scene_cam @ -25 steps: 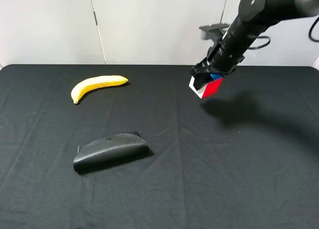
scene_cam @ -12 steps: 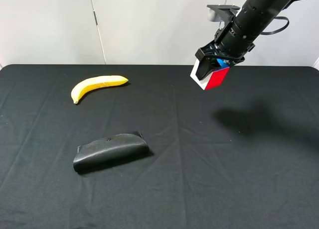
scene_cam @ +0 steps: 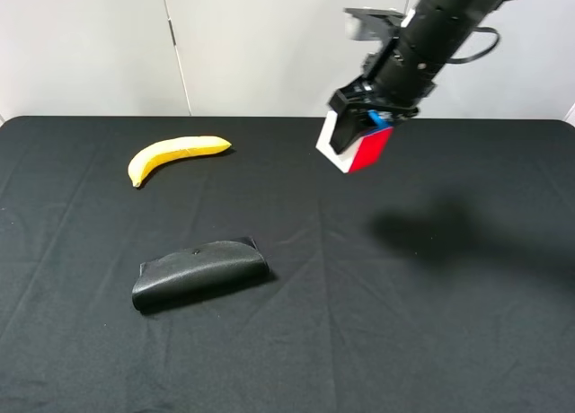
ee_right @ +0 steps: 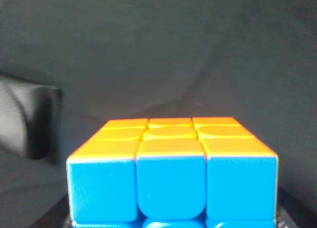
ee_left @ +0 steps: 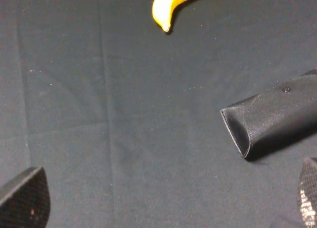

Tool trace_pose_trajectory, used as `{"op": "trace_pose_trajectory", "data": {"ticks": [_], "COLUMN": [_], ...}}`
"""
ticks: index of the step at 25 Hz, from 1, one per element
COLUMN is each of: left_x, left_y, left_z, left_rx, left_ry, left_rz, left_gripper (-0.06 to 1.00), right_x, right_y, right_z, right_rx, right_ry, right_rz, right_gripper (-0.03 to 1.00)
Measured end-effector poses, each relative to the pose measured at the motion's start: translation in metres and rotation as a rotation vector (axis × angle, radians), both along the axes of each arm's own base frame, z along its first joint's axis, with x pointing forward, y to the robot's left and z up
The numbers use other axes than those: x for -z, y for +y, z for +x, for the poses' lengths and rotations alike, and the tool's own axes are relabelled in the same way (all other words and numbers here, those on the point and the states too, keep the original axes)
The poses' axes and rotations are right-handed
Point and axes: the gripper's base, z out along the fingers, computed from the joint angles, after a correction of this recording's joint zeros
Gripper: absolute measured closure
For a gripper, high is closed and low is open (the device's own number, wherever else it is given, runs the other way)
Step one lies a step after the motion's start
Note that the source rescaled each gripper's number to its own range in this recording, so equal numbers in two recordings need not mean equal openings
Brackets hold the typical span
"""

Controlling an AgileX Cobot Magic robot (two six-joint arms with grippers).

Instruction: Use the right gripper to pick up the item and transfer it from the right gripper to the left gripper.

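My right gripper (scene_cam: 358, 136), black jaws on the all-black arm, is shut on the puzzle cube (scene_cam: 362, 149) and holds it in the air above the table's far middle. The cube shows red and white faces in the high view and blue and orange faces in the right wrist view (ee_right: 171, 173). The left arm is out of the high view. In the left wrist view only the tips of two black fingers (ee_left: 22, 200) show at the frame's edges, wide apart, over bare cloth with nothing between them.
A yellow banana (scene_cam: 175, 154) lies at the far left of the black table (scene_cam: 431, 323). A flat black pouch (scene_cam: 199, 272) lies left of centre, nearer the front. Both also show in the left wrist view: banana (ee_left: 173, 2), pouch (ee_left: 275, 116).
My right gripper has risen with the cube and then moved left toward the table's middle. The banana and pouch have not moved.
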Motion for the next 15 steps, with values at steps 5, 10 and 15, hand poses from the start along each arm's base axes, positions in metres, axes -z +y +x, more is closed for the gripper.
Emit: {"op": "trace_pose_trajectory", "data": {"ticks": [5, 10, 15], "left_x": [0.0, 0.0, 0.0], "left_y": [0.0, 0.0, 0.0], "left_z": [0.0, 0.0, 0.0], "left_rx": [0.0, 0.0, 0.0], "left_ry": [0.0, 0.0, 0.0], "left_rz": [0.0, 0.0, 0.0], "left_gripper": [-0.06, -0.06, -0.06], "right_x": [-0.007, -0.008, -0.009], "right_y": [0.037, 0.066, 0.087], "right_z": [-0.027, -0.052, -0.071], "right_rx": [-0.113, -0.193, -0.235], "right_ry": [-0.01, 0.001, 0.031], "right_rz": [0.01, 0.019, 0.052], "right_gripper": [0.95, 0.95, 0.95]}}
